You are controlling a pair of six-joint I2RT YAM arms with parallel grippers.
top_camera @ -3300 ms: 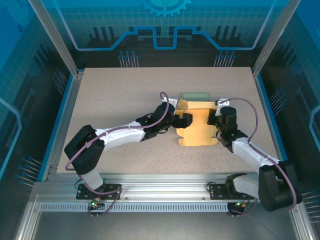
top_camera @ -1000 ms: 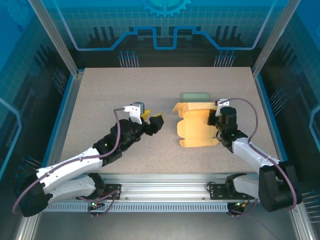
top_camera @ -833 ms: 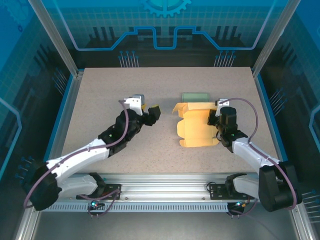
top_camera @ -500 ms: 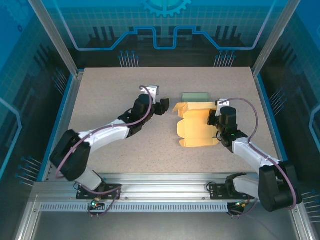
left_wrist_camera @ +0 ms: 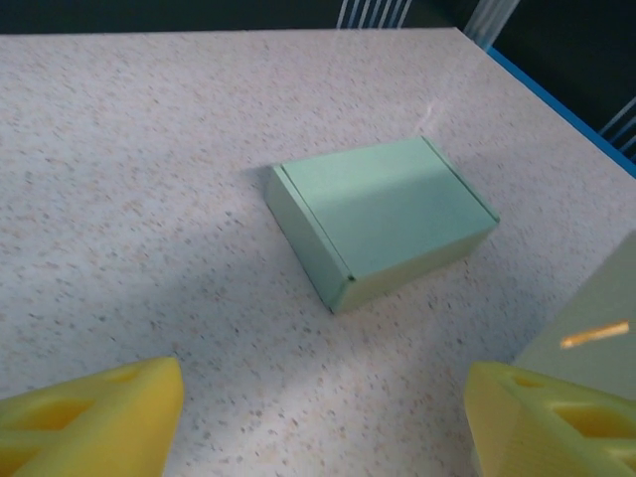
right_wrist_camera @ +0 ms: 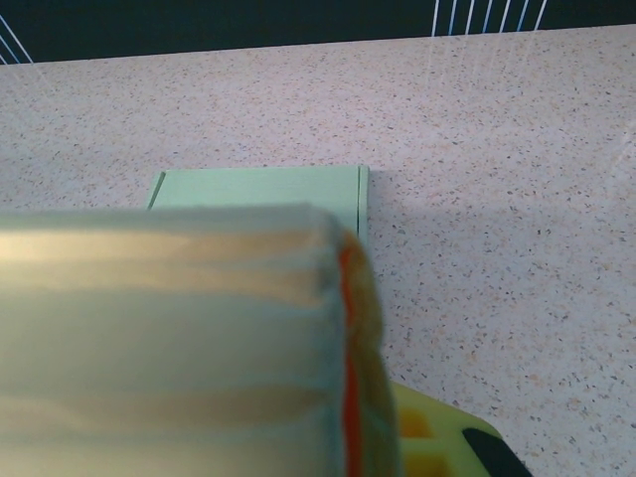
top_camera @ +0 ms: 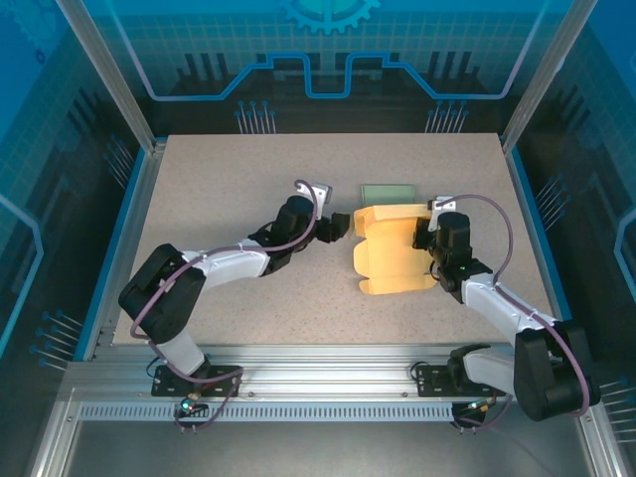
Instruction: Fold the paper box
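1. Seen right of centre on the speckled table (top_camera: 229, 179): a half-folded orange paper box (top_camera: 393, 248).
2. Pinched at its right edge by the right gripper (top_camera: 429, 241), jaws closed on the card.
3. Approached at its far-left corner by the left gripper (top_camera: 338, 226), yellow fingers (left_wrist_camera: 89, 417) spread wide, gripping nothing.
4. Backed by a small green box (left_wrist_camera: 383, 219) just beyond.

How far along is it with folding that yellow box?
Partway. A green box lies fully folded beyond it. The yellow box is half-shaped: some flaps are up, and it is not closed. The right hand pinches its right edge, and the open left hand sits at its left flap. Tucking the remaining flaps and closing it are left.
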